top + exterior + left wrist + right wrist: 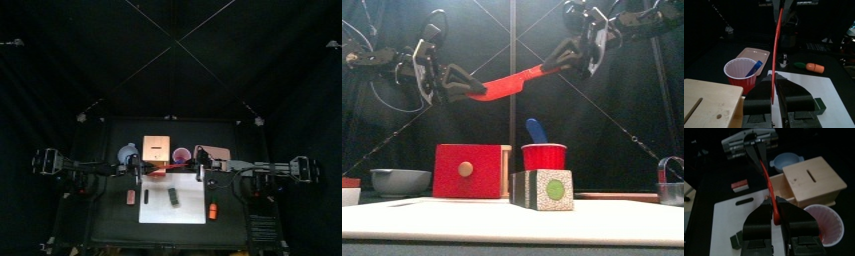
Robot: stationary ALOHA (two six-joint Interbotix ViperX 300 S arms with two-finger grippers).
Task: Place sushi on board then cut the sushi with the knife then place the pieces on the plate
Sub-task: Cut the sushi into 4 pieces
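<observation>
While left jaws and right jaws both clamp the red knife point(509, 82), the sushi roll point(543, 189) stands below.

Raised in the upper half of the frame, the black-jawed left gripper point(470, 90) and black-jawed right gripper point(553, 67) are each clamped on one flat red toy knife point(510, 80).

We are seeing both ends of the red knife point(513, 80) between the closed jaws of the left gripper point(469, 90) and right gripper point(559, 66). The red cup point(545, 158) is hiding most of the blue knife point(535, 130). The metal cutter point(672, 172) is running off the front view's edge, and the right arm is covering part of the pink tray point(218, 152).
</observation>
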